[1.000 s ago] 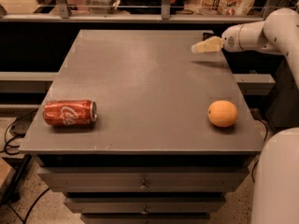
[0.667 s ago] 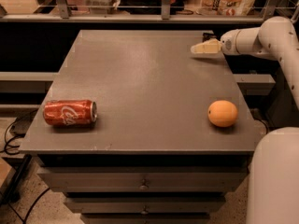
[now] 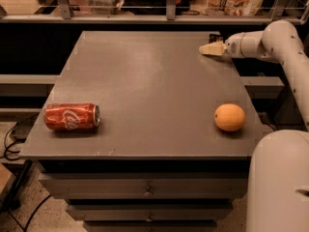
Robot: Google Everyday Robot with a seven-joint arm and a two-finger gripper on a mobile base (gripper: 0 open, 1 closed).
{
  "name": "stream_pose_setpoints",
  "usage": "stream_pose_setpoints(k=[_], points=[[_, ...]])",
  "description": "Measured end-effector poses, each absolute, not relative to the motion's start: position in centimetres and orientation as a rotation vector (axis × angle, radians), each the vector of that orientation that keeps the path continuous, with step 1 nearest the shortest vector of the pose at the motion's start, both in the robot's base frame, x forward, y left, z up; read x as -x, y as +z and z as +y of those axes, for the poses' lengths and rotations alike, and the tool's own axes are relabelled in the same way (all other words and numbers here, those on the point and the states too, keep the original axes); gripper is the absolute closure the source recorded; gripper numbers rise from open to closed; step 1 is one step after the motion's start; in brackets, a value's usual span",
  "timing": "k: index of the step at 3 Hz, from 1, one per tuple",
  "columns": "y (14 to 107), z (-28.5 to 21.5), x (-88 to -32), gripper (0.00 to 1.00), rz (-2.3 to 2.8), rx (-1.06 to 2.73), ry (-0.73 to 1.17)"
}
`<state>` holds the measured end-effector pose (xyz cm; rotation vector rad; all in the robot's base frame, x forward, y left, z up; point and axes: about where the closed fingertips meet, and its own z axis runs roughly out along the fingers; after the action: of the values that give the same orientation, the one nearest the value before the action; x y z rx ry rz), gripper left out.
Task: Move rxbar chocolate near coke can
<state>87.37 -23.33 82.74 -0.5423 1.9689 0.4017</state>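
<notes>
So here's the setup: grey counter [image 3: 145,76] with drawers under it, and the coke can [image 3: 71,117] is lying on its side near the front left corner, silver end pointing right. An orange [image 3: 230,117] sits over by the front right edge, well apart from the can.

The rxbar chocolate [image 3: 215,36] looks to be that small dark thing way back at the far right corner of the counter. It's mostly tucked behind the tool, so I can only see a sliver of it. That puts it about as far from the can as it can get, diagonally across the whole top.

The tool [image 3: 208,49] hangs low over the far right edge, pointing left, just in front of the bar, with the white arm [image 3: 282,37] reaching in from the right side. Honestly can't tell how far open it is from this angle, and I don't see anything held in it.

My read: it's parked there because the bar is right there, so this is the approach-to-grab stage and nothing has been moved yet. The bar being flat and right at the corner seems like the tricky bit, since a bad nudge could push it off the back. The orange is just a distractor, and it's well off the straight line back toward the can.
</notes>
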Motion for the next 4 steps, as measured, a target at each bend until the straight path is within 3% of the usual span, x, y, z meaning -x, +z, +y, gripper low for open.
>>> stream_pose_setpoints(k=[1, 4], points=[[83.01, -22.97, -87.31, 1.0, 1.973, 0.567, 0.397], [83.42, -22.98, -87.31, 1.0, 1.972, 0.567, 0.396]])
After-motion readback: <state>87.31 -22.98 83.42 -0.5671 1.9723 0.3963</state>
